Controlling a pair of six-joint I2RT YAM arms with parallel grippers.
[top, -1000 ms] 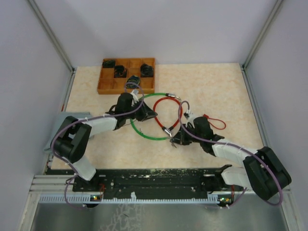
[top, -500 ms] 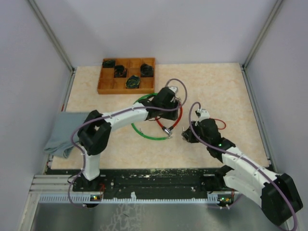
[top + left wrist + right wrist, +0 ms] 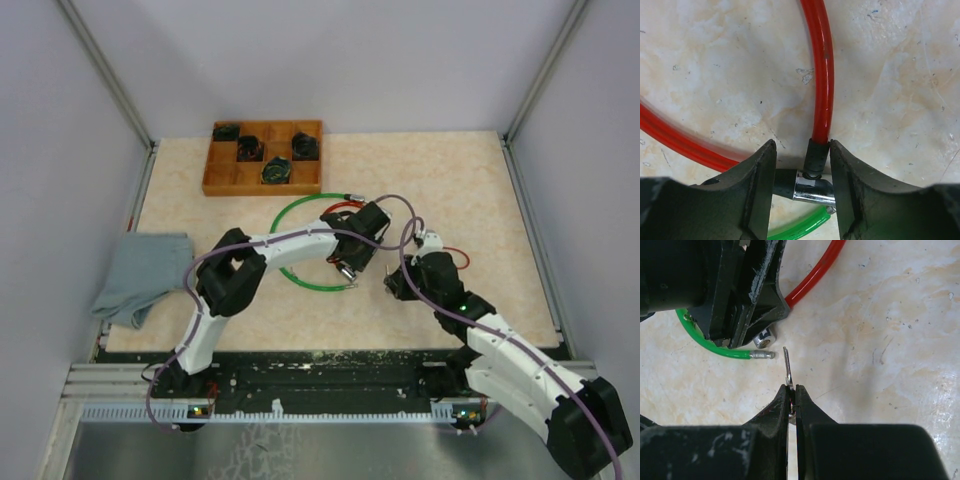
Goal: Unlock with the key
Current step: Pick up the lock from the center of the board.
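Here, right gripper (image 3: pixel 791 391) pinches one key (image 3: pixel 787 365); left gripper (image 3: pixel 802 150) straddles one lock (image 3: pixel 812 188), grip unclear.

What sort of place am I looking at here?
Probably a robot test cell: plain grey walls box in a beige marbled tabletop, two black-and-white robot arms are bolted along its near edge, and practice props lie out, a red plastic-coated cable lock and a wooden compartment tray.

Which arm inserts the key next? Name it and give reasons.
Right. The right gripper is shut on the key, whose tip is close to the lock barrel. The left gripper stands open astride the red cable end, placed only to steady it.
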